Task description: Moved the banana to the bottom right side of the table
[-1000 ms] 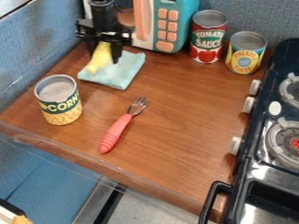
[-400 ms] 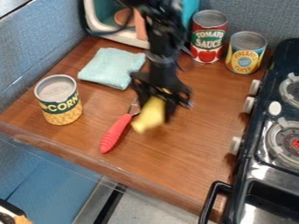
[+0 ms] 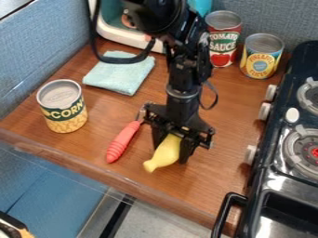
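On the surface (image 3: 93,153), a can (image 3: 65,114) stands at the left of the frame. A cloth (image 3: 121,74) lies behind it and to its right, in front of the toy microwave (image 3: 118,35) at the top. The fork (image 3: 122,142) lies left of centre, right of that can and nearer the front edge. Just right of the fork, below centre, the banana (image 3: 164,154) is between the jaws of the gripper (image 3: 171,155). Two more cans (image 3: 261,60) stand side by side at upper right, left of the stove (image 3: 267,172) along the right edge.
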### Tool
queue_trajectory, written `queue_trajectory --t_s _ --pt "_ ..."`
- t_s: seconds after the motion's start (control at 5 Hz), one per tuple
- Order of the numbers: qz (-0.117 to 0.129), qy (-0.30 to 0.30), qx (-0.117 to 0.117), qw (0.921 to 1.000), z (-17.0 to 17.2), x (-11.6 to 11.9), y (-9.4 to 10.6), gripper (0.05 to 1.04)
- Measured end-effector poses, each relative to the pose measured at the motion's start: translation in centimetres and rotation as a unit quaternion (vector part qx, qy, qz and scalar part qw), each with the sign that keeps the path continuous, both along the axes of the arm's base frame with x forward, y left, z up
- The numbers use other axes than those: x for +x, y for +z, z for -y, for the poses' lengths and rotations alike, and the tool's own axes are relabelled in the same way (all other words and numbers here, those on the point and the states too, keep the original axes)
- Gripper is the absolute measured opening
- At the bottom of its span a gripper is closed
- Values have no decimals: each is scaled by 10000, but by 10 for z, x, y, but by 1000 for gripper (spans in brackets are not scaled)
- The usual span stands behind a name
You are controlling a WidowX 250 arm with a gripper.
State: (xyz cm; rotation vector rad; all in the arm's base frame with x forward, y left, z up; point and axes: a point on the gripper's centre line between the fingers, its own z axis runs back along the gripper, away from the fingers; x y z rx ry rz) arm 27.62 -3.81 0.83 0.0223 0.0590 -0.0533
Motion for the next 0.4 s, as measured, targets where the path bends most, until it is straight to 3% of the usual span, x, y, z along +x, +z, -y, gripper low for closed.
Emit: queue_trajectory --t_s 0.2,0.4 --pt "-80 6 33 10000 -2 -12 -8 690" --pt "-76 71 48 9999 -3 -14 -9 949"
